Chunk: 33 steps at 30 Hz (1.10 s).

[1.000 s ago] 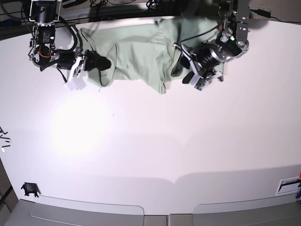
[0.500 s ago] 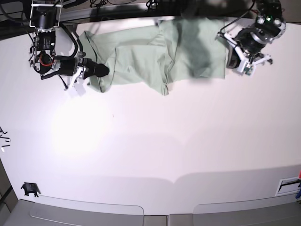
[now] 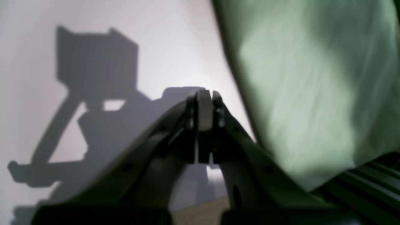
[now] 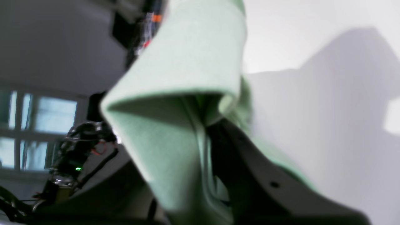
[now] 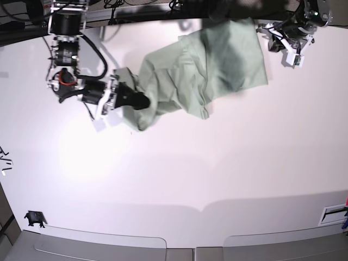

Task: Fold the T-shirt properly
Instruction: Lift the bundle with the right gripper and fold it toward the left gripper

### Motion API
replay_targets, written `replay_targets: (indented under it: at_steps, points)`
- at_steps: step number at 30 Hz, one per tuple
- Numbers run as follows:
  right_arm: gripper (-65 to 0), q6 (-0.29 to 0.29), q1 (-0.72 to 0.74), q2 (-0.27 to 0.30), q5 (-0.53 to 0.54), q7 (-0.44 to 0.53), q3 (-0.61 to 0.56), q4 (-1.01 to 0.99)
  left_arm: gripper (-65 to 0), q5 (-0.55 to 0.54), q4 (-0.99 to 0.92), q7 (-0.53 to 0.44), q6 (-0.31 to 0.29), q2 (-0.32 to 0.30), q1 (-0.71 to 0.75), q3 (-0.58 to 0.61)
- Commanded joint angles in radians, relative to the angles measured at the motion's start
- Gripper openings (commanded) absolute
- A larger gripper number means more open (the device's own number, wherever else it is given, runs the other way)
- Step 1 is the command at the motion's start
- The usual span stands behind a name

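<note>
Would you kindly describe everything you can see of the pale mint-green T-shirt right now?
The pale mint-green T-shirt is soft, matte fabric, bunched and creased rather than flat, lying across the far part of the white table. One end is pinched and lifted in the right gripper, where a hemmed edge folds over into a loop. The opposite edge lies near the left gripper, which is shut beside the cloth, not on it.

I see the pale mint-green T-shirt (image 5: 206,70) bunched and creased at the upper centre of the frame. Its left end is lifted and folded over.
</note>
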Motion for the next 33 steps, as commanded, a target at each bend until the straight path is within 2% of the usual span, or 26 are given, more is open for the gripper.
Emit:
replay_targets:
  at_steps: [1, 5, 9, 10, 13, 18, 19, 22, 25, 31, 32, 33]
  points:
    - [-65.0, 0.006, 0.019, -0.023, 0.043, 0.017, 0.002, 0.041, -65.0, -0.013, 0.013, -0.008, -0.005, -0.006, 0.003, -0.004]
    - [-65.0, 0.006, 0.019, -0.156, 0.043, 0.017, -0.045, 0.099, -65.0, -0.013, 0.014, -0.008, -0.006, -0.007, 0.003, -0.004]
    - [-65.0, 0.006, 0.019, -0.267, 0.043, 0.017, -0.167, 0.105, -65.0, -0.013, 0.014, -0.008, -0.006, -0.007, 0.003, -0.004]
    - [-65.0, 0.006, 0.019, -0.293, 0.016, 0.017, -0.203, 0.105, -65.0, -0.013, 0.013, -0.008, -0.006, -0.007, 0.003, -0.004]
    - [-65.0, 0.006, 0.019, -0.358, -0.129, 0.017, -0.309, 0.105, -65.0, -0.013, 0.013, -0.008, -0.006, -0.007, 0.003, -0.004]
    - [-65.0, 0.006, 0.019, -0.449, -0.453, 0.017, -0.460, 0.105, -65.0, -0.013, 0.013, -0.009, -0.006, -0.007, 0.003, -0.004]
    - [-65.0, 0.006, 0.019, -0.465, -0.512, 0.045, -0.486, 0.105, -65.0, -0.013, 0.013, -0.009, -0.006, -0.007, 0.003, -0.004]
    - [-65.0, 0.005, 0.019, -0.475, -0.662, 0.120, -0.551, 0.105, -65.0, -0.013, 0.013, -0.009, -0.006, -0.007, 0.003, -0.004]
    - [-65.0, -0.040, 0.022, -0.475, -0.729, 0.179, -0.612, 0.105, -65.0, -0.016, 0.013, -0.009, -0.005, -0.007, 0.003, -0.004]
    - [-65.0, -0.051, 0.022, -0.475, -0.718, 0.178, -0.664, 0.105, -65.0, -0.016, 0.013, -0.009, -0.005, -0.007, 0.003, -0.004]
    - [-63.7, -0.055, 0.022, -0.475, -0.705, 0.175, -0.664, 0.105, -65.0, -0.016, 0.013, -0.009, -0.005, -0.007, 0.003, -0.004]
    - [-58.6, -0.061, 0.022, -0.475, -0.696, 0.175, -0.663, 0.106, -65.0, -0.016, 0.013, -0.009, -0.005, -0.007, 0.003, -0.004]
